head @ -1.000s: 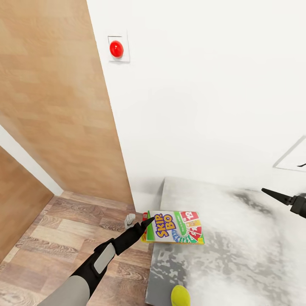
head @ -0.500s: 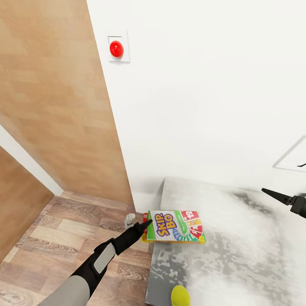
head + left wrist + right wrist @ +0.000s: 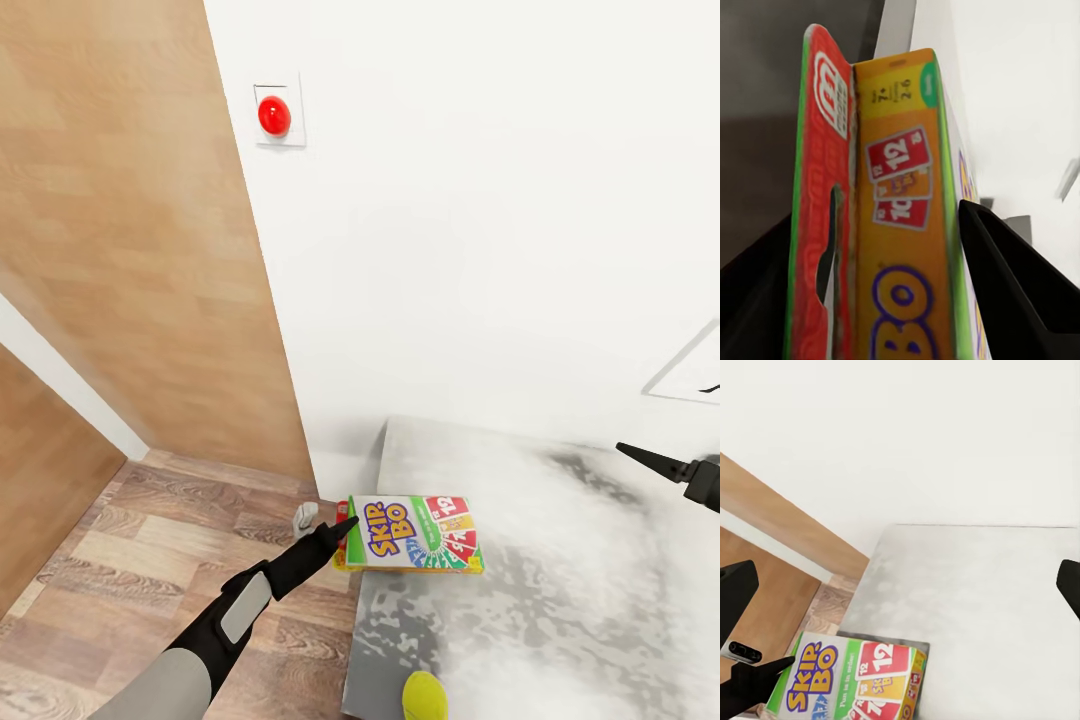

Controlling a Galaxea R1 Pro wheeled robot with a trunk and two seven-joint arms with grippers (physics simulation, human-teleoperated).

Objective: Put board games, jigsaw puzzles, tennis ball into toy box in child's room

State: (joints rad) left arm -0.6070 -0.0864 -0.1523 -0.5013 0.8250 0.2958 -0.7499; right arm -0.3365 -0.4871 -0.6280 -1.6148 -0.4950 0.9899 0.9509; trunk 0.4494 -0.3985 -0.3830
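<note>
The left end effector pinches the Skip-Bo game box at its near left edge; in the left wrist view the box stands between the two black fingers, which press on both of its faces. The box is slightly lifted and tilted, just over the left corner of the bench, and its left end reaches out past the bench edge over the wood-plank floor. The tennis ball lies on the bench near its front left edge, apart from the box and closer to the robot. The right end effector hangs over the right part of the bench, well apart from the box, and its fingers are spread wide in the right wrist view, with the box seen below between them. On the white wall there is a red round button, and a wooden door stands at the left.
</note>
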